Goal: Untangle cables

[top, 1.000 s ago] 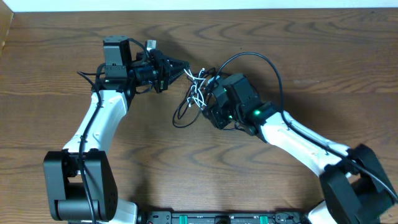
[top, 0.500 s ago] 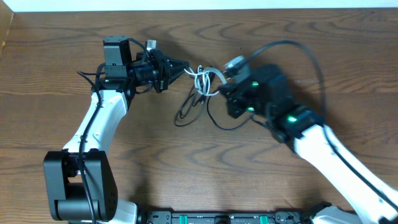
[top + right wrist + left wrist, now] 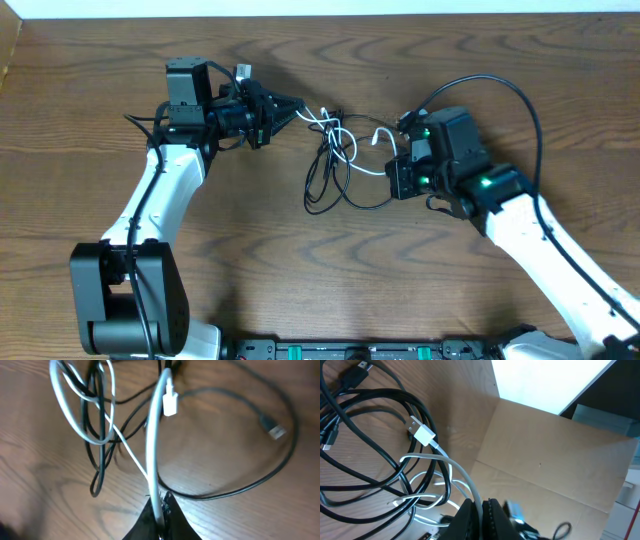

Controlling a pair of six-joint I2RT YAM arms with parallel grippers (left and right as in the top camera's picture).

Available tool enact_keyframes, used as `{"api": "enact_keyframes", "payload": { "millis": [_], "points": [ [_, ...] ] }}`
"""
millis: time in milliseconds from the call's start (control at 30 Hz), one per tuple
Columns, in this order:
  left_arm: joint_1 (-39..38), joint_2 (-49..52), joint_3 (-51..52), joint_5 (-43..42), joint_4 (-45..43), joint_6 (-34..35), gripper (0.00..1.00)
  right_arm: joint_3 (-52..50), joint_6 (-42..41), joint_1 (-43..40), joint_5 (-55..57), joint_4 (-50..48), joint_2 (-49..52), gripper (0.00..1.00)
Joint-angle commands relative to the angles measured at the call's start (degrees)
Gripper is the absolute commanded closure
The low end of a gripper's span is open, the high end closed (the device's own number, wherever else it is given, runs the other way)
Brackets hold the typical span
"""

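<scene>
right gripper [image 3: 390,168], clamped shut on the white cable [image 3: 333,128], has drawn back rightward since a second ago, stretching it from the left gripper [image 3: 300,108], likewise pinched shut on it; black cables [image 3: 322,170] lie looped between them, mid-table [image 3: 450,60].

I can read no text, label, brand, number or sign in any view. The plugs on the cables [image 3: 422,436] show me no legible marking.
</scene>
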State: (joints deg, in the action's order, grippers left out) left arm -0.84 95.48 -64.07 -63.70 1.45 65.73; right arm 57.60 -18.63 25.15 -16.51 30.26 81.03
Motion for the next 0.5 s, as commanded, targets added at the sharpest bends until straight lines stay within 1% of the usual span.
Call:
{"api": "enact_keyframes", "payload": {
  "millis": [0,100,133,200,233,267,300,367,433,467],
  "points": [
    [0.3,0.0,0.1,-0.1,-0.2,-1.0,0.92,0.2,-2.8,0.4,-6.9,-0.3,3.5,0.98],
    [0.3,0.0,0.1,-0.1,-0.3,-1.0,0.92,0.2,-2.8,1.2,-10.2,-1.6,5.9,0.96],
    [0.3,0.0,0.1,-0.1,-0.3,-1.0,0.92,0.2,-2.8,1.4,-10.9,-1.9,6.7,0.91],
    [0.3,0.0,0.1,-0.1,-0.3,-1.0,0.92,0.2,-1.5,1.5,-10.4,-1.9,7.6,0.77],
    [0.3,0.0,0.1,-0.1,-0.3,-1.0,0.92,0.2,-0.1,1.5,-9.4,-1.9,7.8,0.73],
    [0.3,0.0,0.1,-0.1,-0.2,-1.0,0.92,0.2,0.7,1.5,-5.4,-1.9,7.9,0.7],
    [0.3,0.0,0.1,-0.1,-0.3,-1.0,0.92,0.2,0.7,1.4,-2.6,-1.9,7.9,0.69],
    [0.3,0.0,0.1,-0.1,-0.3,-1.0,0.92,0.2,0.7,0.7,-1.3,-2.3,7.8,0.67],
    [0.3,0.0,0.1,-0.1,-0.2,-1.0,0.92,0.2,3.1,-0.2,-5.8,-4.3,7.8,0.66],
    [0.3,0.0,0.1,-0.1,-0.2,-1.0,0.92,0.2,6.0,-0.5,-11.4,-6.7,7.8,0.66]
  ]
}}
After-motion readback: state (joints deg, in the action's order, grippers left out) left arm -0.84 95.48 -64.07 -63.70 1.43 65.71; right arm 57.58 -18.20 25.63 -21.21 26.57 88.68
